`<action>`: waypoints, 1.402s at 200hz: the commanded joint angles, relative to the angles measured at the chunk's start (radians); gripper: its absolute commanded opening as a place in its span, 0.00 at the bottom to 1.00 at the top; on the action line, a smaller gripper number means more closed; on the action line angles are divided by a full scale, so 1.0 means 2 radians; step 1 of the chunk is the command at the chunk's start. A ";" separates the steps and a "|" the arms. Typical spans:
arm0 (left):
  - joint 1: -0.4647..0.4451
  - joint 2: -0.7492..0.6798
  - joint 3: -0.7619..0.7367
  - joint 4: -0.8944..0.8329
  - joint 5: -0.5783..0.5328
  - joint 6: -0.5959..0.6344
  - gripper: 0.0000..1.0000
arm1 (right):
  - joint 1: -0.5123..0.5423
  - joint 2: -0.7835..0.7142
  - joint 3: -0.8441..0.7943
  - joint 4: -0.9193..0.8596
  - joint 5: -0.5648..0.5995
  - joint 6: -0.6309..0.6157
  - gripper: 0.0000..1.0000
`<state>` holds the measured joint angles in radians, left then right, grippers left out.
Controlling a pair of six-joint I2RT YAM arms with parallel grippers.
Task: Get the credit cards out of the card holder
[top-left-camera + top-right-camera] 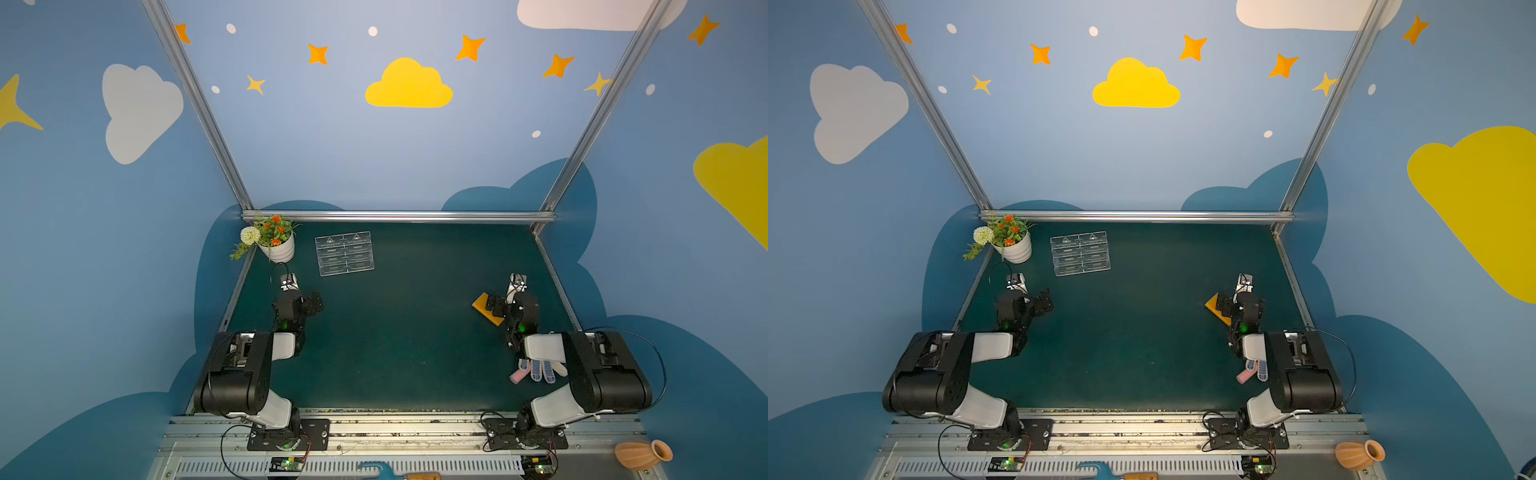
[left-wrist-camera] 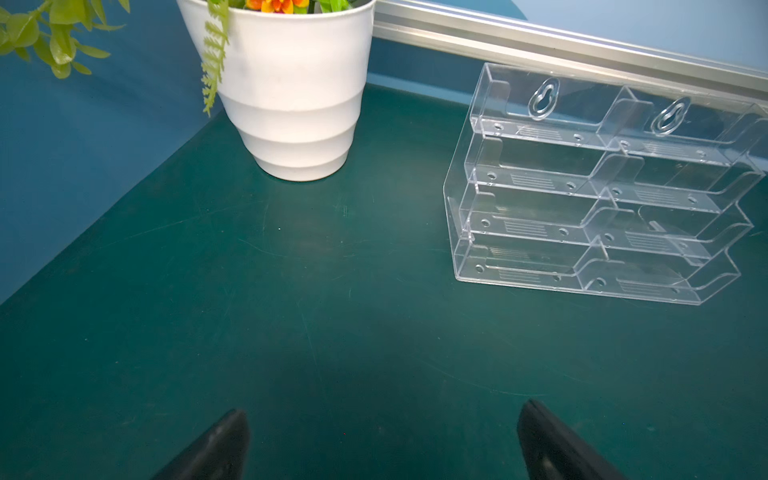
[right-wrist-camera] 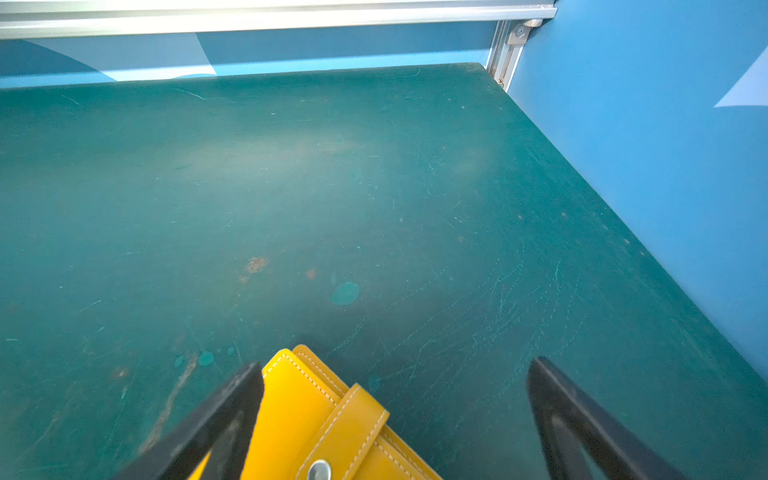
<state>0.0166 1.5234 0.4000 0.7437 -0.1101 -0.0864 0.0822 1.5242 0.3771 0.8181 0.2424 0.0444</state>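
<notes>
Hovering over the shut holder (image 3: 299,415) at lower centre, your right gripper (image 3: 397,365) stands wide, likely positioned to seize it; your left gripper (image 2: 384,409) hangs wide and empty.

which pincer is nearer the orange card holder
Right. The right pincer hangs open above the card holder; the left pincer is far off, near the clear stand.

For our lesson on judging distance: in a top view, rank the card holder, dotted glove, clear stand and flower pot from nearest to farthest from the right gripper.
From the right gripper:
1. card holder, at its fingers.
2. dotted glove, right side, near edge.
3. clear stand, far side, left of middle.
4. flower pot, far left corner.
</notes>
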 commanded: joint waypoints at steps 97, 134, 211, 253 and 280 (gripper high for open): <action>0.003 -0.001 0.007 0.005 0.009 0.000 1.00 | 0.000 -0.006 0.007 0.003 -0.003 0.000 0.97; 0.005 0.000 0.008 0.004 0.014 0.000 1.00 | -0.004 -0.006 0.006 0.003 -0.011 0.001 0.97; 0.004 0.000 0.008 0.004 0.014 0.000 1.00 | -0.004 -0.006 0.005 0.003 -0.010 0.001 0.97; 0.004 -0.001 0.008 0.005 0.013 0.000 1.00 | -0.004 -0.007 0.005 0.003 -0.010 0.001 0.97; -0.006 -0.029 0.013 -0.019 0.018 0.023 1.00 | 0.008 -0.019 0.007 -0.004 -0.001 -0.013 0.97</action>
<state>0.0204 1.5223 0.4000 0.7433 -0.0906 -0.0856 0.0776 1.5242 0.3771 0.8181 0.2260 0.0441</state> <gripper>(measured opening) 0.996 0.970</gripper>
